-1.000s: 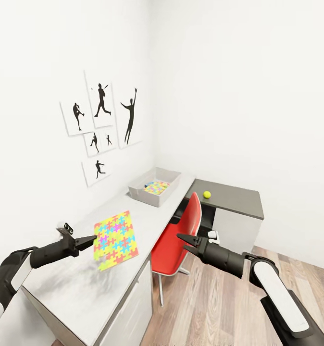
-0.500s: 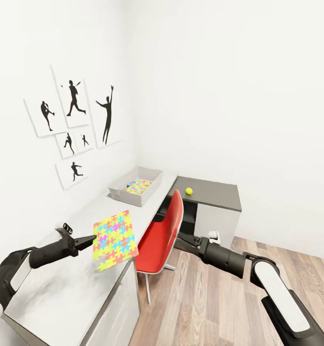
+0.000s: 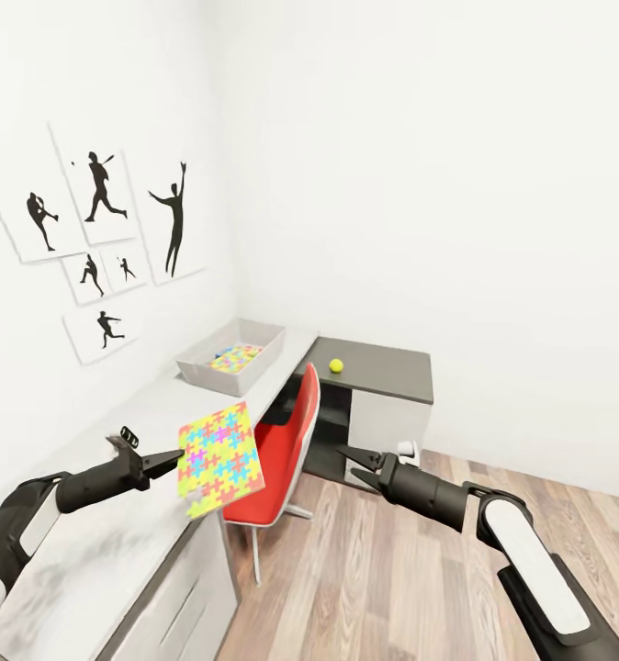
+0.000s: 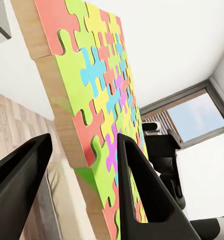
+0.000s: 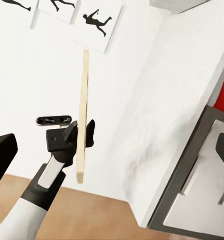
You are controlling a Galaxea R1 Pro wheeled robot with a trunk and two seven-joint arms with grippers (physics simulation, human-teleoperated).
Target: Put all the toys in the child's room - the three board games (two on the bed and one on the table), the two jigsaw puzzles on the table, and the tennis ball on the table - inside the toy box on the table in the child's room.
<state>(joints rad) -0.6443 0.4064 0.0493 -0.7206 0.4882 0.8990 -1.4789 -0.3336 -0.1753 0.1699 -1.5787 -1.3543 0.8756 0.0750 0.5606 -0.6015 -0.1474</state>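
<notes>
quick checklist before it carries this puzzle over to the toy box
1. Left gripper shut on the jigsaw puzzle: ok, fingers pinch its edge.
2. Puzzle lifted off the table: ok.
3. Toy box has room: ok, one puzzle lies inside.
4. Right gripper free: ok, open and empty.
5. Red chair out of the way: cannot tell.
6. Tennis ball left on the dark desk: not ok, not yet boxed.

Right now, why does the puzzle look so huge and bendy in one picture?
Left wrist view: the camera sits right behind the left claw, so the jigsaw puzzle looms huge and stretched. Head view: the same puzzle looks small and sharp, and the room's edges spread wide. Right wrist view: it shows edge-on, thin.
</notes>
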